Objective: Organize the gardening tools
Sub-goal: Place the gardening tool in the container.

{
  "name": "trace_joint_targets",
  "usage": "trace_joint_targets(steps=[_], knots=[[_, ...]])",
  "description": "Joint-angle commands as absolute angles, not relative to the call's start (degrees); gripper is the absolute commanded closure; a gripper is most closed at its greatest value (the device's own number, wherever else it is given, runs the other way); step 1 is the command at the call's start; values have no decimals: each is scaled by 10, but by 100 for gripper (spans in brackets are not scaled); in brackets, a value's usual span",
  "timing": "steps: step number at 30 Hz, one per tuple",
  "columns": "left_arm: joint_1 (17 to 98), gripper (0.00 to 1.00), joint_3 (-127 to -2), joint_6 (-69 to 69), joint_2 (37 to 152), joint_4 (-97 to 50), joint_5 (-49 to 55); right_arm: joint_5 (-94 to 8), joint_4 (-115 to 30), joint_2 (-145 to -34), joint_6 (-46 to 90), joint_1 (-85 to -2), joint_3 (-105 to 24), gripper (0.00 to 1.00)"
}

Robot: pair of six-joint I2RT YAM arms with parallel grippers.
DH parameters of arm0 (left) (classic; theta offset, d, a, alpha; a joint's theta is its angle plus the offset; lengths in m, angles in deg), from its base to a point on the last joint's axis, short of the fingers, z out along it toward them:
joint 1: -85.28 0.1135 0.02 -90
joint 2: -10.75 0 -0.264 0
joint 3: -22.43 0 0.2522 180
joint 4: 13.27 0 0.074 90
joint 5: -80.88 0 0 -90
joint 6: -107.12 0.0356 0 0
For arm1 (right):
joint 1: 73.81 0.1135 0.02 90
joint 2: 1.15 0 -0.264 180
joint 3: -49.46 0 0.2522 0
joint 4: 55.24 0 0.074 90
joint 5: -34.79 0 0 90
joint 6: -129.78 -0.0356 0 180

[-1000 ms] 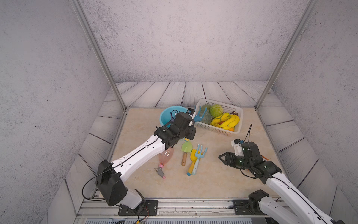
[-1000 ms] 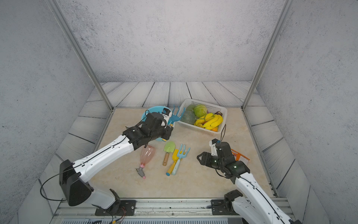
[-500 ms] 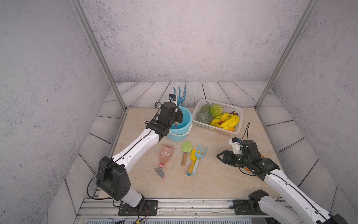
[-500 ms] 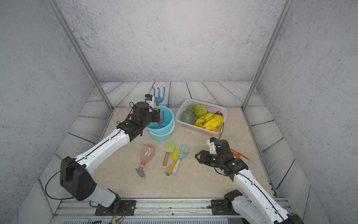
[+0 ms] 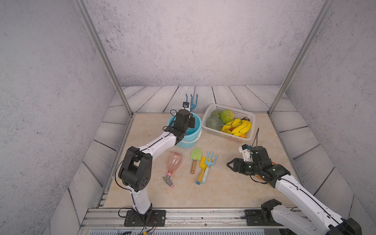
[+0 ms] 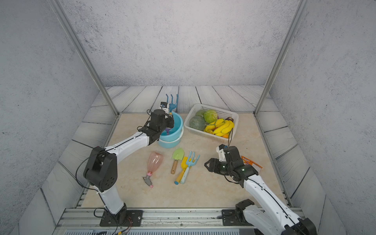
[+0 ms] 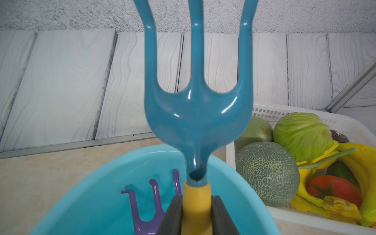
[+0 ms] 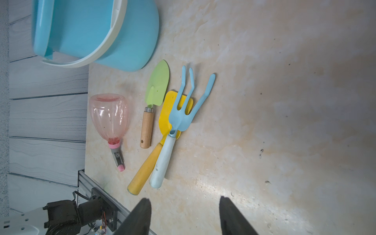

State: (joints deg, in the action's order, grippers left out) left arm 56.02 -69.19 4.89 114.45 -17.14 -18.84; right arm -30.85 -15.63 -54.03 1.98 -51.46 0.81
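1. Right wrist view first: we see the right claw nearest us, its jaws wide apart with nothing between them, hanging over bare bench.
2. Just beyond it, the light-blue fork with the white handle lies across the yellow trowel. The two touch, and their handles run side by side toward the claw.
3. Next to that pair lies the green trowel with a wooden handle. Its blade sits close against the yellow blade, and we cannot tell whether they overlap.
4. The pink spray bottle lies on its side near the green trowel and apart from it, with its nozzle pointing back toward the front rail.
5. Farther back we find the bucket, pale blue, standing on the bench. The purple rake lies inside it.
6. Over the bucket the left claw is clamped on the yellow handle of the dark-blue fork, which stands upright with its three tines pointing up.
7. Farthest back, just beside the bucket, the white basket holds fruit and vegetables, among which we make out a cabbage, a melon and bananas.
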Motion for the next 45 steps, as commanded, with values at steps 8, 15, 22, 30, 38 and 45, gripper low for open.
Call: trace_joint_targets(steps=[8,15,22,30,38,45], knots=[[575,100,-666,42,1163,-120,-178,-297,-180,-572,34,-511,7,41],[575,100,-639,38,1164,-108,-176,-297,-178,-574,34,-512,5,41],[576,100,-630,41,1168,-112,-177,-301,-175,-565,32,-512,13,41],[576,95,-625,47,1171,-115,-180,-301,-176,-565,30,-511,13,41],[576,63,-625,51,1157,-131,-193,-297,-180,-564,23,-511,16,42],[576,47,-637,60,1120,-172,-193,-297,-180,-556,19,-512,17,42]])
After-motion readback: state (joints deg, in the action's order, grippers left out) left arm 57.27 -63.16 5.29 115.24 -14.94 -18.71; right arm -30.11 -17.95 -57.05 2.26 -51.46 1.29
